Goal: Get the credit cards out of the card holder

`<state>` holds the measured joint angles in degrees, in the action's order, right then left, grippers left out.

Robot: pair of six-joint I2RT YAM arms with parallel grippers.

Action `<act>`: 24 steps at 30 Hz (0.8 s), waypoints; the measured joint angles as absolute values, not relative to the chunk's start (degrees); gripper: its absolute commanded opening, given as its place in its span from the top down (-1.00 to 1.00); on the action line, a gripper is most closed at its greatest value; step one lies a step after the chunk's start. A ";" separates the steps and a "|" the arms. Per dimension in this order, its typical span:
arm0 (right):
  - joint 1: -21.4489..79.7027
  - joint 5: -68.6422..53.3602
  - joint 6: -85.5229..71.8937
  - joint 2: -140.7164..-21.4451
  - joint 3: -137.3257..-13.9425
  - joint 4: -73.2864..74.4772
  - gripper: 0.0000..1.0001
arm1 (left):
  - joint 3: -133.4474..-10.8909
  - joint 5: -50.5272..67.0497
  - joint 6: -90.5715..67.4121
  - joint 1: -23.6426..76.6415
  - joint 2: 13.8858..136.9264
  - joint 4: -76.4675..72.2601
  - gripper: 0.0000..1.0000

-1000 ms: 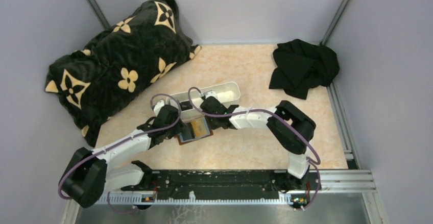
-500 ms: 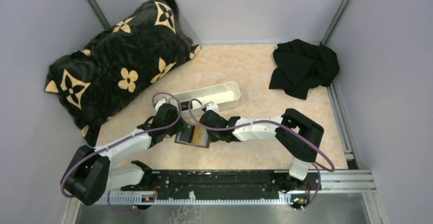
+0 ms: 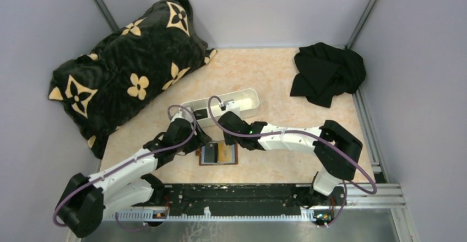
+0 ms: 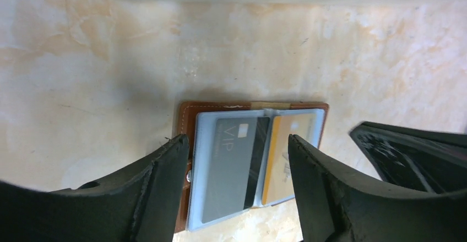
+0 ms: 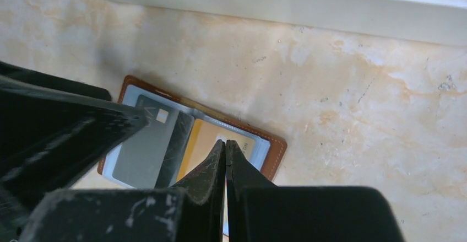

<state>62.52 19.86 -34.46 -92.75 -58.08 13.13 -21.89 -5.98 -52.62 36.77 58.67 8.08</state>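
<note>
**Holder** [image 3: 218, 154]: lies open and flat on the bench [image 3: 286, 87], inside face up. It sits about midway along the near edge and close to it. A brown leather rim frames blue-grey pockets. The fold runs from the near edge towards the far edge.

**Cards:** two are visible, both seated in their pockets.
- Grey card [image 4: 234, 162], marked "VIP": in the half nearer the left edge.
- Orange card [image 4: 286, 154]: in the half nearer the right edge.

**Left gripper** [image 4: 237, 143]: over the holder, jaws spread wide and gripping nothing. In the left wrist view, one finger [image 4: 159, 181] stands at the holder's outer leather rim. The other finger overlaps the orange card, so the grey card lies between them.

**Right gripper** [image 5: 226, 149]: jaws pressed together and empty. The closed tip points down onto the orange card, beside the left gripper. It hovers above the card.

**Tray** [image 3: 223, 105]: long and white, just behind the holder towards the far edge, apart from it.

**Pillow** [image 3: 121, 65]: black with a cream flower pattern, at the far left corner, overlapping the left edge.

**Cloth** [image 3: 327, 72]: black and crumpled, at the far right corner, well apart from the holder.
</note>
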 measured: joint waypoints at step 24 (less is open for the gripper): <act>60.20 10.94 -39.70 -84.79 -43.90 3.57 1.00 | -4.23 17.43 -52.34 39.53 64.12 -34.94 -0.08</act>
<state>60.20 10.94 -39.70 -84.79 -43.90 3.57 -4.23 17.43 -52.34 39.53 64.12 -34.94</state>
